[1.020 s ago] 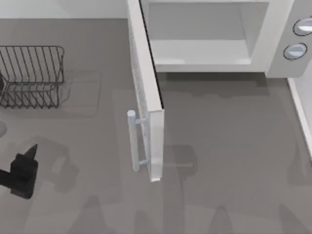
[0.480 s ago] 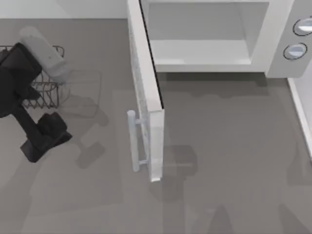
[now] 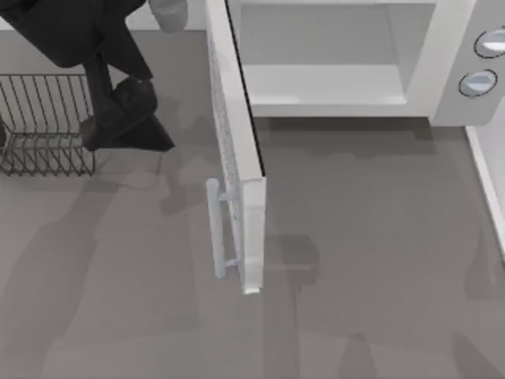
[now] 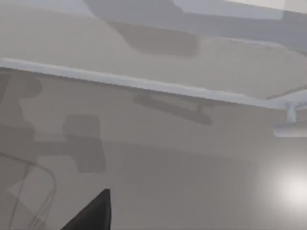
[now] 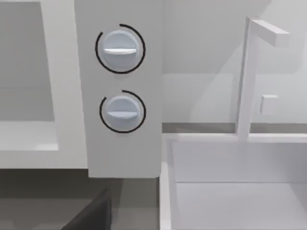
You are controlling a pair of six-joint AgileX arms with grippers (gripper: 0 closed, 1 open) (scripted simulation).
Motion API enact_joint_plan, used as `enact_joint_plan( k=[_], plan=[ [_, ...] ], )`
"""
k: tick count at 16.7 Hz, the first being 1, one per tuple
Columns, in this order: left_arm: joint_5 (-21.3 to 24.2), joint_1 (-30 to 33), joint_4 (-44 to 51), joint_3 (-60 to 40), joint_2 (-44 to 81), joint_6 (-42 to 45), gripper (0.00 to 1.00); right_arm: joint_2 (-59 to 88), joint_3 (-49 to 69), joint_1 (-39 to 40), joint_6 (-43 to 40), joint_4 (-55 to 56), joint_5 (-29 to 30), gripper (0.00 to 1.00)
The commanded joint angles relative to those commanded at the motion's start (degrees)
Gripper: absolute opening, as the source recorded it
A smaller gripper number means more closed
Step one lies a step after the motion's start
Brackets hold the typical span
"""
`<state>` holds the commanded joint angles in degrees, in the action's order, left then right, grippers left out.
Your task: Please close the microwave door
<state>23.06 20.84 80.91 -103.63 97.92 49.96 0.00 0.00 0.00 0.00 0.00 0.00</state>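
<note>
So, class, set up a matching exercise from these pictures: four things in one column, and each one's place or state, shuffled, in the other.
Things:
1. microwave door
2. wire rack
3. knobs
4. left gripper

Places or states:
A. one above the other on the microwave's side panel
B. swung wide open
C. between the rack and the door
D. at the table's left edge

Pairs: 1-B, 2-D, 3-A, 4-C

The white flat microwave door is standing open across the grey worktop, and a dark wire rack is crowding the left edge.
</note>
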Motion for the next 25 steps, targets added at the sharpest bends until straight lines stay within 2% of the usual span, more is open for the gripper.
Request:
enact_joint_plan(
  k=[5, 12, 22, 25],
  plan=[
    [2.4, 1.5, 4.5, -12.4, 6.0, 4.7, 1.00, 0.0, 0.0, 0.0, 0.0, 0.0, 0.0, 1.00],
    [2.5, 1.4, 4.5, -12.9, 6.1, 4.9, 1.00, 0.0, 0.0, 0.0, 0.0, 0.0, 0.0, 1.00],
    [1.1, 6.6, -13.3, 3.2, 5.7, -0.2, 1.00, 0.0, 0.0, 0.0, 0.0, 0.0, 0.0, 1.00],
    [0.9, 6.9, -14.4, 4.3, 5.7, -0.6, 1.00, 0.0, 0.0, 0.0, 0.0, 0.0, 0.0, 1.00]
  ],
)
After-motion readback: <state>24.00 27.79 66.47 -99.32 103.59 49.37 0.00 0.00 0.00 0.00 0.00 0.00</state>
